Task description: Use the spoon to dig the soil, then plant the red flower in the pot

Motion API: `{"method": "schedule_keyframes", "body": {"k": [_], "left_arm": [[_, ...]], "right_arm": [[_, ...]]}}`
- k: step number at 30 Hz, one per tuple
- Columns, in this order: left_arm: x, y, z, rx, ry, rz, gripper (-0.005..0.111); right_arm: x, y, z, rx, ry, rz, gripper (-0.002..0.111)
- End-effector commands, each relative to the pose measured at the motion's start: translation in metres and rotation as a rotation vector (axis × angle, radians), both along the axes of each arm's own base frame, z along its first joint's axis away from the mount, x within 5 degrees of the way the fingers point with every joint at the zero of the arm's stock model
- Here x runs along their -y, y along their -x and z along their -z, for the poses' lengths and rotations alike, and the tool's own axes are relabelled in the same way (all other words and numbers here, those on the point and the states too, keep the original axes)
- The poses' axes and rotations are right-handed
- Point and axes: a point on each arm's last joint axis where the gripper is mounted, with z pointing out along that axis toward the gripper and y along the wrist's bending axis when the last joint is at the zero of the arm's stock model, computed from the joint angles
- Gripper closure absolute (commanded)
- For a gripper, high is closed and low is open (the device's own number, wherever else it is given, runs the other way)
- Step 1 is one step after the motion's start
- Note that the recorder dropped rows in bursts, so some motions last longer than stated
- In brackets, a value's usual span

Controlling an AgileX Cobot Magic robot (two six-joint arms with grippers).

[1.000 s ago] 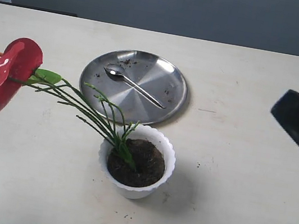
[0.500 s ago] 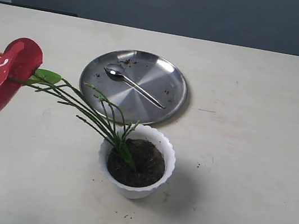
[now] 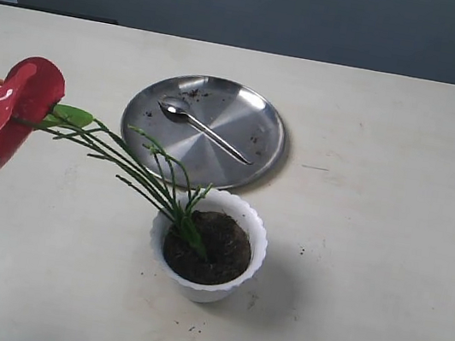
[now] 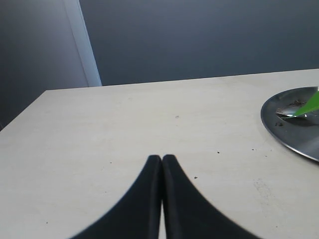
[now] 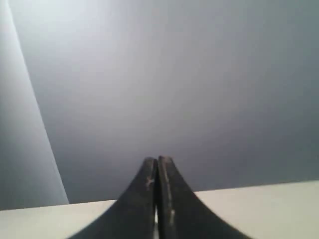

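Observation:
The white pot (image 3: 202, 288) with a wavy rim stands near the table's front middle, filled with dark soil (image 3: 219, 251). The red flower (image 3: 21, 108) has its green stems rooted in the soil and leans far to the left, blooms hanging over the table. The spoon (image 3: 204, 130) lies on the round steel plate behind the pot. Neither gripper shows in the exterior view. My left gripper (image 4: 162, 158) is shut and empty above bare table. My right gripper (image 5: 158, 160) is shut and empty, facing the grey wall.
The steel plate (image 3: 255, 106) with soil crumbs sits behind the pot; its edge (image 4: 279, 132) and a green leaf tip (image 4: 310, 104) show in the left wrist view. Small soil specks lie around the pot. A grey wall stands behind the table.
The right arm, seen at the exterior view's right edge a second ago, has withdrawn rightward out of that view. Pot, flower, spoon and plate have not moved.

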Motion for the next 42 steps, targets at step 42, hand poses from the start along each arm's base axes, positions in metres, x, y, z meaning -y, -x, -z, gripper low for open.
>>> {"method": "schedule_keyframes", "body": {"k": [42], "left_arm": [[0.001, 0.000, -0.002, 0.014, 0.009, 0.008, 0.106]], "right_arm": [[0.004, -0.006, 0.046, -0.319, 0.027, 0.063, 0.109]]}}
